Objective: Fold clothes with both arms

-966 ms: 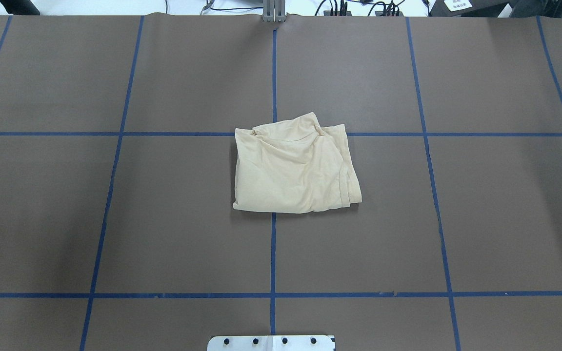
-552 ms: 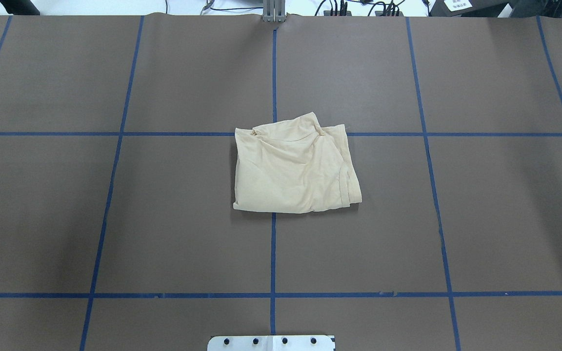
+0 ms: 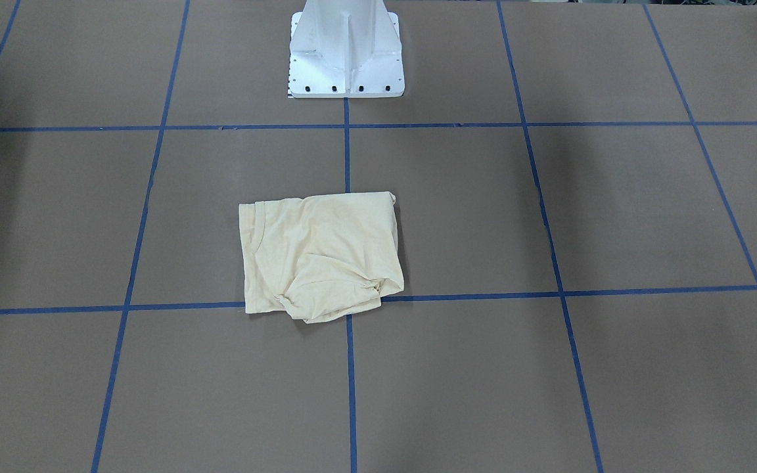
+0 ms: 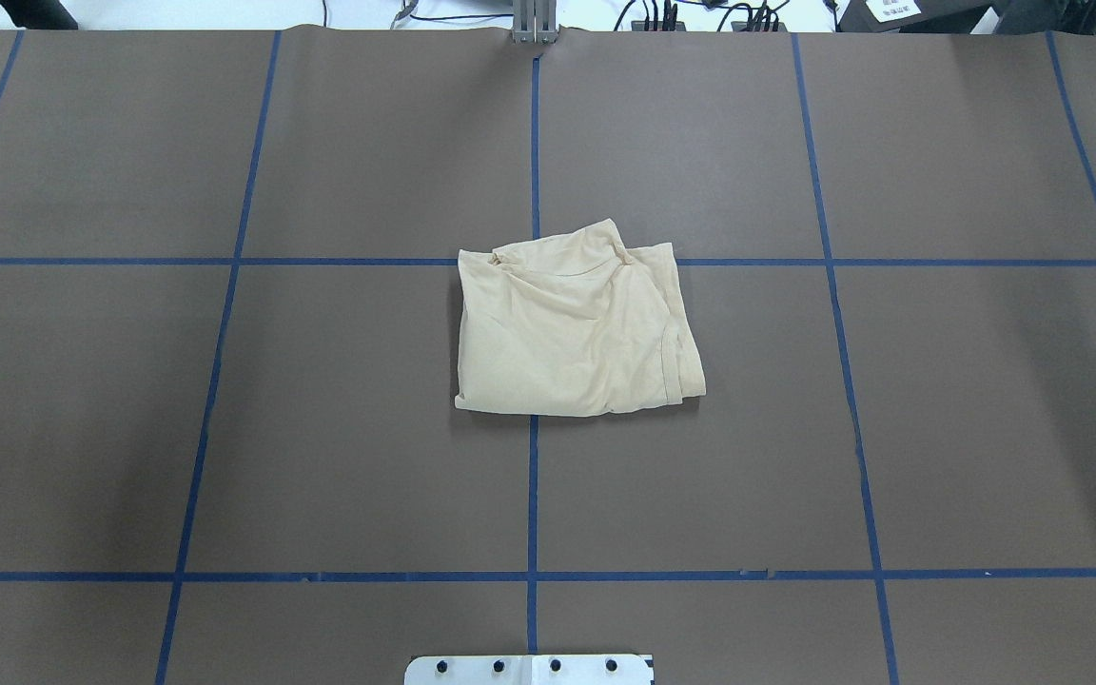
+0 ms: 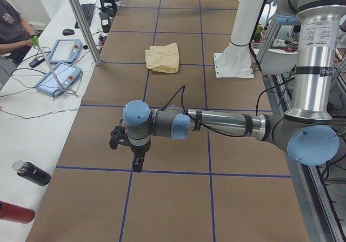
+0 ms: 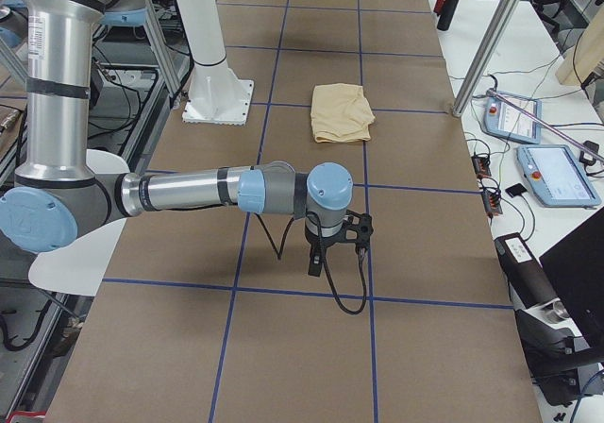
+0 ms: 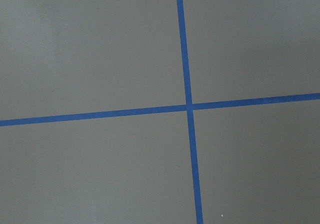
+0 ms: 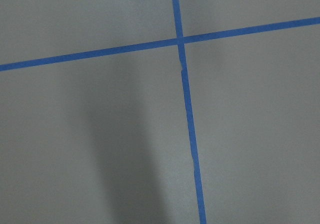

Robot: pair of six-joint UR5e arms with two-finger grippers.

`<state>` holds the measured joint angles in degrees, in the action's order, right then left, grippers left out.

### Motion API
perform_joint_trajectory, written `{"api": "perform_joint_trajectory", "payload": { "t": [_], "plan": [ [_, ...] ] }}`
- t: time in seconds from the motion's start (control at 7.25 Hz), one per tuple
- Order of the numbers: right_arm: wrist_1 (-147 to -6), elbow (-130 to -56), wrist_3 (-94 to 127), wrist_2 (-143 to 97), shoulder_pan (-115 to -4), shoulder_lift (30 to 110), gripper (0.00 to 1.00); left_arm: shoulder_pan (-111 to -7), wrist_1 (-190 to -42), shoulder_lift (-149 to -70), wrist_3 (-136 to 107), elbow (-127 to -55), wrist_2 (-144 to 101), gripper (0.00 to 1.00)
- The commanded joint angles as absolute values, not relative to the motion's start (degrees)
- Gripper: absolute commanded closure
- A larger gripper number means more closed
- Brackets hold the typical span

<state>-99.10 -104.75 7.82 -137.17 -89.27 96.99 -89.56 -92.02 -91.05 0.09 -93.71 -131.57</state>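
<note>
The clothes (image 4: 572, 328) lie as one pale cream-yellow folded bundle at the middle of the brown table, also seen in the front-facing view (image 3: 319, 253) and both side views (image 5: 162, 57) (image 6: 342, 111). No print shows. The left arm (image 5: 216, 123) reaches low over the table far from the bundle, and its left gripper (image 5: 138, 165) points down. The right arm (image 6: 189, 192) does the same at the other end with the right gripper (image 6: 315, 262). I cannot tell whether either is open or shut. Both wrist views show only table and blue tape.
The white pedestal base (image 3: 345, 59) stands at the robot's edge of the table. Teach pendants (image 5: 57, 77) (image 6: 557, 173), bottles (image 5: 32, 173) and metal posts (image 5: 81, 20) (image 6: 481, 55) line the operators' side. A seated person (image 5: 11, 26) is at the far left.
</note>
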Motion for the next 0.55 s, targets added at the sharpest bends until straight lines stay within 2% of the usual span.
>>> {"api": "perform_joint_trajectory", "payload": {
  "t": [0.0, 0.41],
  "plan": [
    [-98.97, -103.8, 7.82, -136.06, -89.12, 97.12, 0.0, -89.56, -92.02, -91.05, 0.09, -93.69, -131.57, 0.01],
    [-92.48, -100.64, 8.26, -134.91, -89.12, 97.12, 0.0, -89.47, -92.02, -91.05, 0.26, -93.6, -131.57, 0.01]
  ]
}}
